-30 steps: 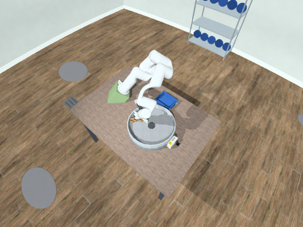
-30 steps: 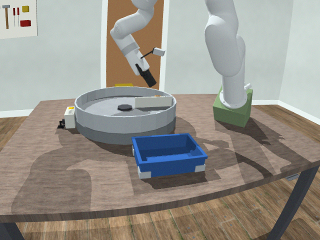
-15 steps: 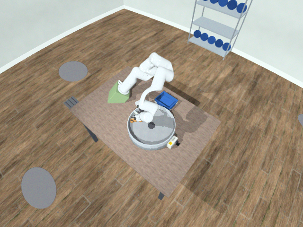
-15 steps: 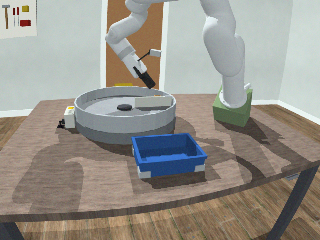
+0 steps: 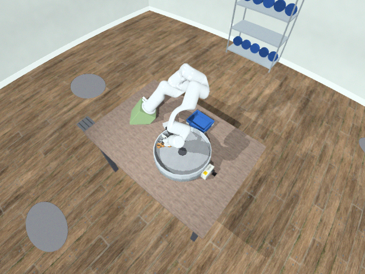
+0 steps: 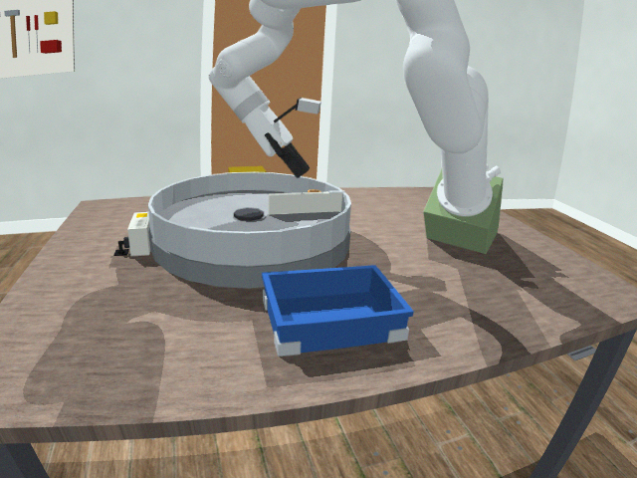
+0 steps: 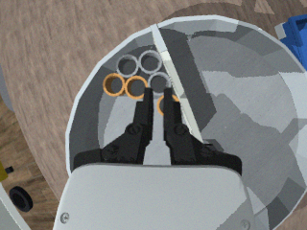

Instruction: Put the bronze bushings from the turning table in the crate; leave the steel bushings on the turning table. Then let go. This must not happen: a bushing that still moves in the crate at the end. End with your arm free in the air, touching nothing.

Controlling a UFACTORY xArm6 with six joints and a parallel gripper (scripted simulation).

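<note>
Gripper point(image 7: 153, 99) hangs tilted above the far side of the turning table point(image 6: 247, 241), fingers nearly together w/ nothing between them, narrowed, we think, to slip in among the crowded rings. We see three bronze bushings point(image 7: 136, 87) and three steel bushings point(image 7: 150, 60) bunched vs. the pale divider bar point(image 7: 179, 99), which likely herds them there as the table spins. Crate point(image 6: 334, 303) sits just beside the table, seemingly nothing in it, so no transfer done yet; first pick is next.

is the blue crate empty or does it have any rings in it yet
Empty. The exterior view shows only the bare blue floor inside the crate.
</note>
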